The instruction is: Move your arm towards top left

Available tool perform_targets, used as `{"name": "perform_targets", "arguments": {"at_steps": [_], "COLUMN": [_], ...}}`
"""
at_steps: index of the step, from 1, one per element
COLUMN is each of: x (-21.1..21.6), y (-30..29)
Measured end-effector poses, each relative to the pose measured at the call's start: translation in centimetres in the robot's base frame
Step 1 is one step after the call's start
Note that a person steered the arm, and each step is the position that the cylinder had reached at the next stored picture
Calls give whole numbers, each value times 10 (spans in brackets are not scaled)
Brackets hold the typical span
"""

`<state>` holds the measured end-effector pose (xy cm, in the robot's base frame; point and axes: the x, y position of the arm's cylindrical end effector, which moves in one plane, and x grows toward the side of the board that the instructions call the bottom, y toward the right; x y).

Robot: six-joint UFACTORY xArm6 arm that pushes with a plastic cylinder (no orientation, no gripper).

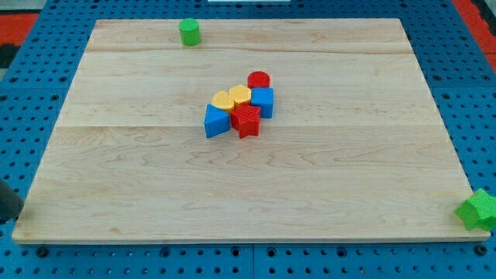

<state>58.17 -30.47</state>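
At the view's bottom left edge a dark shape (pixel 8 203) stands just off the corner of the wooden board (pixel 349 194), cut off by the frame; it may be part of the rod, but I cannot tell, nor can I tell whether my tip itself shows; my tip is well away from the blocks, and whether it touches anything cannot be told. At the view's bottom right a green block (pixel 479 209), roughly star-like in shape, sits at the board's corner, partly over the edge and clipped by the frame, so its full outline is hard to make out. Farther up, near the board's middle, six blocks are packed together, touching one another: a blue wedge-like block (pixel 216 122) at the cluster's left, a red star block (pixel 247 121) just right of it, a blue cube (pixel 263 101) beyond the star, two yellow rounded blocks (pixel 222 100) (pixel 239 95) side by side behind the blue wedge and the star, and a red cylinder (pixel 259 80) at the far end, partly hidden by the blue cube. Farthest off, toward the view's top left, a green cylinder (pixel 190 32) stands alone near the board's far edge, well apart from the cluster. A blue pegboard (pixel 31 70) surrounds the board.
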Motion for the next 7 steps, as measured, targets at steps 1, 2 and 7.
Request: {"name": "perform_targets", "arguments": {"at_steps": [1,2,7], "x": [-8,-8,-55], "y": [1,1,11]}}
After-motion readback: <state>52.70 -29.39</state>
